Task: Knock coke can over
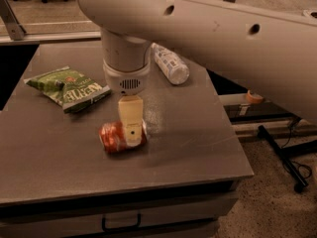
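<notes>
Coke can lies on its side on the grey table, about mid-table, with a bare strip of tabletop between it and the near edge. Judged from this pose, the knock-over looks done.

Gripper points straight down, directly over the right end of the can, its pale tip overlapping the can body. Claw apart or clamped on the can: cannot tell, because the far side is hidden behind the can.

Risks from here:
- If the claw closes on the can, raising it lifts the can off the table or stands it back up, undoing the result.
- If it only touches, a sideways drag on leaving sets the can rolling. A round body on a smooth top could run to the near edge and drop.

Behind and left of the can: green chip bag, near. A leftward shove pushes the can into it.

Behind and right of the can, farther off: clear plastic bottle, lying down just beside the thick wrist. A swing of the arm could roll it.
</notes>
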Available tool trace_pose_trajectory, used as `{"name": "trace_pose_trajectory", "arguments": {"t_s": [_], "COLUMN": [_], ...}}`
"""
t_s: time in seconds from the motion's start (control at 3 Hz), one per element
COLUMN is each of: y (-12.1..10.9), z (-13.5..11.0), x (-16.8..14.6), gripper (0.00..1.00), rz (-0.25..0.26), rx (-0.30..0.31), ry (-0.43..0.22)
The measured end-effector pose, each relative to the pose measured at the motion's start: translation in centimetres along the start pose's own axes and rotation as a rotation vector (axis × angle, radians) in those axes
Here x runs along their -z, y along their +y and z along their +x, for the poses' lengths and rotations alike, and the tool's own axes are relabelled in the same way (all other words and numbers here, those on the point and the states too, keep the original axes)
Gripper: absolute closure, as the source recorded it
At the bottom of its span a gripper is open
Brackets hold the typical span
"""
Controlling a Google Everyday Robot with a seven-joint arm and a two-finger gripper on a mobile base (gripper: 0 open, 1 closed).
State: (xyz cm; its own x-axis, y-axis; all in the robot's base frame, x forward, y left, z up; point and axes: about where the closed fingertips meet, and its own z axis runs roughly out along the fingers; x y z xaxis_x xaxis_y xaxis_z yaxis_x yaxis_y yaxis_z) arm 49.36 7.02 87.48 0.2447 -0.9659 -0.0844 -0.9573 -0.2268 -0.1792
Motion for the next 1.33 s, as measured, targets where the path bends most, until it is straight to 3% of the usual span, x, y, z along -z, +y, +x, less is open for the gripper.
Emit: {"name": "trace_pose_trajectory", "arguments": {"t_s": [1.0,1.33], "y": [0.9,0.3], "z": [1.9,4.6], "x": [0.8,3.2], "gripper": [0.00,0.00], "rz": [0.020,0.034], "rx": [-0.109,-0.189], "ry": [-0.105,-0.198]}}
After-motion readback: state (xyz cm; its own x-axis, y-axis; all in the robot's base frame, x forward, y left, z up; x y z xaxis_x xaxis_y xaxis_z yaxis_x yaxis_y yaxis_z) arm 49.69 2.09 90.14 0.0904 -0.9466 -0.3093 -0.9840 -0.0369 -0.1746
